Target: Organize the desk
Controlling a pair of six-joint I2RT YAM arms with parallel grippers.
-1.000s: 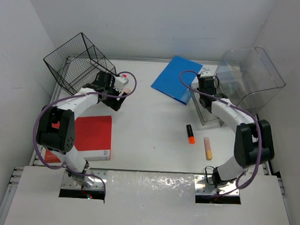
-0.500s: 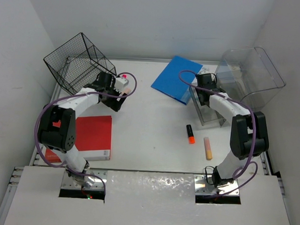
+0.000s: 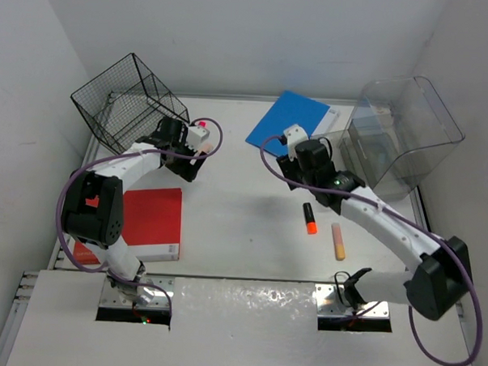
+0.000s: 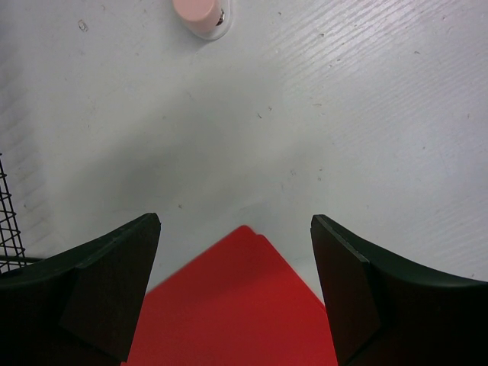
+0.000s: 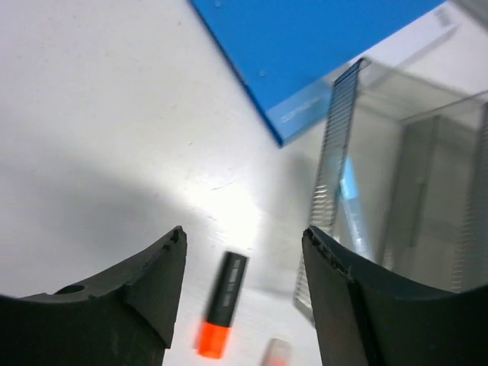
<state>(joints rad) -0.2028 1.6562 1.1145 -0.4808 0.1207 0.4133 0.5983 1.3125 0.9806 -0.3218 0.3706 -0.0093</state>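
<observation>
Two arms are mounted at the near edge of the desk, which lies beneath them and fills the middle of the overhead view. The desk is seen as a large, flat, white rectangle edged with thin grey metal rails. Fine streaks and small scuff marks are shown on its surface in the left wrist view.

The left gripper is held released over the left part of the desk, its jaws spread wide with nothing between them. Below it the corner of a red book is seen, and a small pink-capped object lies on the desk beyond.

The right gripper is likewise released and empty, and is held over the right-centre of the desk.

A black wire basket is tilted at the desk's far left corner. A blue folder is laid toward the far edge, and a clear plastic bin is placed at the far right corner. An orange highlighter and a pale peach highlighter are laid apart, right of the desk's centre.
</observation>
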